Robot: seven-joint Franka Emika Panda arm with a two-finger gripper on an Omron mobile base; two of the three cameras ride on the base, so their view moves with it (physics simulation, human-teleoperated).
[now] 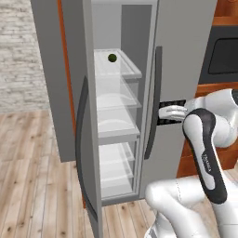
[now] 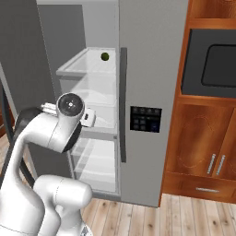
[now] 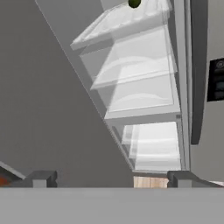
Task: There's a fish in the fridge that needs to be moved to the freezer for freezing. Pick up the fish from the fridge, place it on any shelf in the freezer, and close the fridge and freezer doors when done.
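Hanging wide open and empty before the fridge (image 1: 116,130), the pincer (image 3: 109,178) risked clipping the glass shelf's front edge, since the fish lay nowhere I could see.

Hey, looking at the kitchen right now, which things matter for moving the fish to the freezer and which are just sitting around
For the job:
- fridge, door open
- freezer door, shut
- gripper, open, empty

Just there:
- dark green ball on the top glass shelf
- microwave
- wooden cabinets

The fish isn't visible here.
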